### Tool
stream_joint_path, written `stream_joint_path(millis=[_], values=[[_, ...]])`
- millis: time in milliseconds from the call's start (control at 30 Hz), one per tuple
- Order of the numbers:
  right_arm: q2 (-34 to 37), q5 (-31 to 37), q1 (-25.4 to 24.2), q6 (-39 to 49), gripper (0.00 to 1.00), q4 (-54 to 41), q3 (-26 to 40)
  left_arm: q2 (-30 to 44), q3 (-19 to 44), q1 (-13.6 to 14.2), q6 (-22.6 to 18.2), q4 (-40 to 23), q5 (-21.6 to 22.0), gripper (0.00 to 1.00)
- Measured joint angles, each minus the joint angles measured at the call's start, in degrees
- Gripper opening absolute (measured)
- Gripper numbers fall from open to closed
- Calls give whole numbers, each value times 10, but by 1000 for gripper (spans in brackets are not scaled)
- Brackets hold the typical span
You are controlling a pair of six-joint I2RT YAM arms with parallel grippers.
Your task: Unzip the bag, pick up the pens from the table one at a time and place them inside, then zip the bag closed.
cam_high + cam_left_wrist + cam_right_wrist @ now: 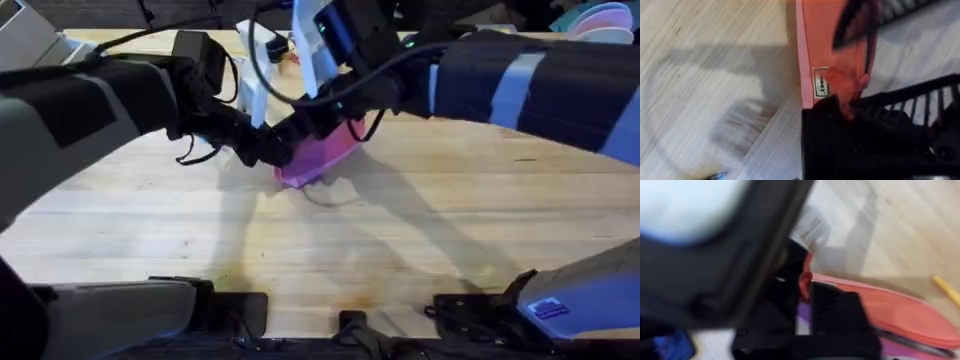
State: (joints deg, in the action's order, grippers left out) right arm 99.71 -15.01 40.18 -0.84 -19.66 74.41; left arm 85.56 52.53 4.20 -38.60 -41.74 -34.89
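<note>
At the bag's (318, 160) near end, both pincers meet, seemingly pinching fabric; grip unclear.

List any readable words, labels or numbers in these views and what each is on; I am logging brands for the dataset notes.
Small white tag sewn on the pink pencil pouch: has dark print, too blurred to read.
Blue sticker on the arm base at lower right in the overhead view: print too small to read.
No other text visible.
</note>
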Motion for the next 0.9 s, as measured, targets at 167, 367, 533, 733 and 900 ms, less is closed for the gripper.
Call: stream_joint_path(millis=[167, 367, 533, 733, 900], values=[[0, 21, -24, 14, 991, -3, 0, 0, 0, -3, -4, -2, 0, 43], [-10, -4, -34, 45, 997, -38, 5, 0, 0, -2, -1, 1, 2, 44], [-45, 1, -47, 64, 997, -73, 5, 0, 0, -1, 1, 2, 2, 44], [-72, 14, -77, 83, 998, -90, 5, 0, 0, 0, 2, 2, 3, 177], [-89, 17, -82, 89, 998, -91, 5, 0, 0, 2, 6, 5, 2, 988]])
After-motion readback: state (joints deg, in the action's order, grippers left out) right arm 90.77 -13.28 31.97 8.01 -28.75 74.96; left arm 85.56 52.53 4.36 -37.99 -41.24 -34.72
